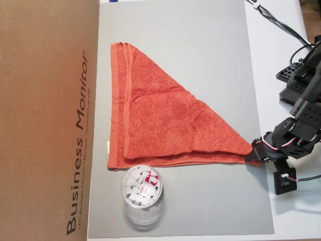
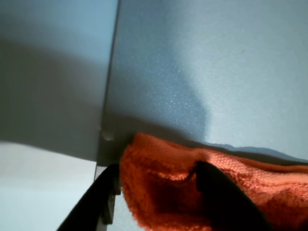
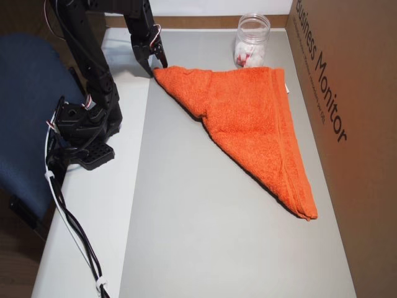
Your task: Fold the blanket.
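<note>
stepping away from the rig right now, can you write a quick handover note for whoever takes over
Gripper: jaws on either side of one corner of the orange-red terry-cloth blanket, with cloth bunched between them; whether they are clamped cannot be told. In an overhead view that corner lies at the edge of the grey mat, nearest the arm.
Blanket: lies flat on the mat, folded into a triangle, hemmed edges stacked along the side next to the brown cardboard box.
Clear plastic jar of white pieces: stands on the mat beside one of the blanket's shorter edges.
Done: one diagonal fold.
Left: probably a further fold from the corner at the jaws, then release.
</note>
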